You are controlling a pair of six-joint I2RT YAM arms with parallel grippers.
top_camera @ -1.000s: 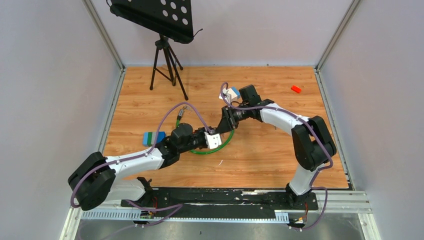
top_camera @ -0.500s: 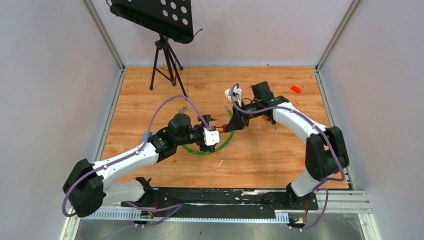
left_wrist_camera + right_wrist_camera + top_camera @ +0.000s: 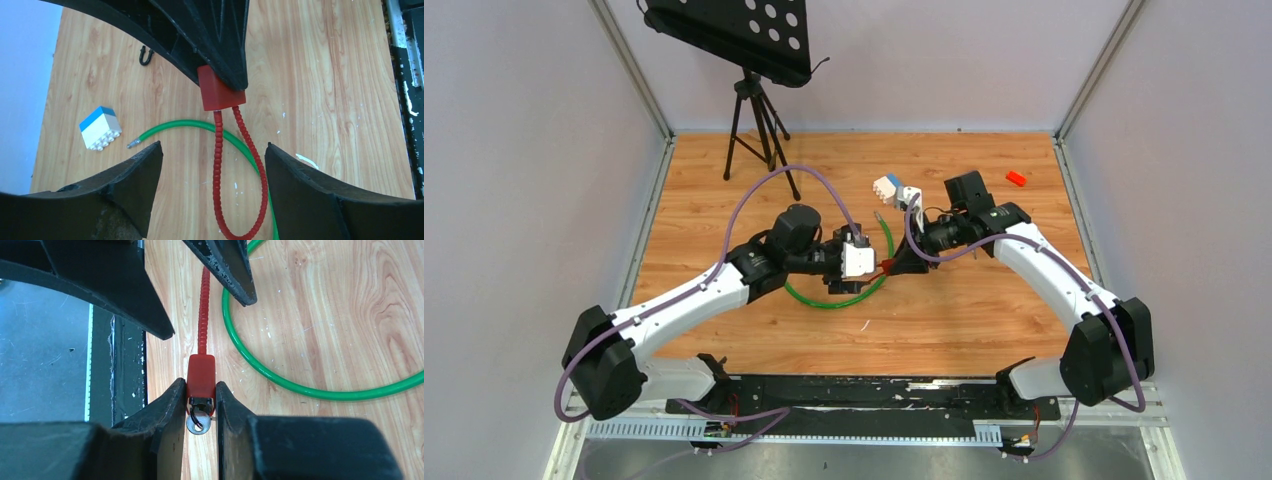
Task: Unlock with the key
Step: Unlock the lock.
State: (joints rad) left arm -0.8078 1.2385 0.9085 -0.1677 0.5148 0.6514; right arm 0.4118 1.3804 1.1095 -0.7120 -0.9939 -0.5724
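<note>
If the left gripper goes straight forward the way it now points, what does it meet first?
Most likely the red lock, whose cable loop lies between the jaws of the open left gripper; the right gripper holds its body. Depth is uncertain.

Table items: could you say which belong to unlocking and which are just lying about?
Job: red flexible cable lock, silver key in it, right hand gripping it.
Idle: green cable loop, blue-and-white toy brick, small red block, black tripod stand.
</note>
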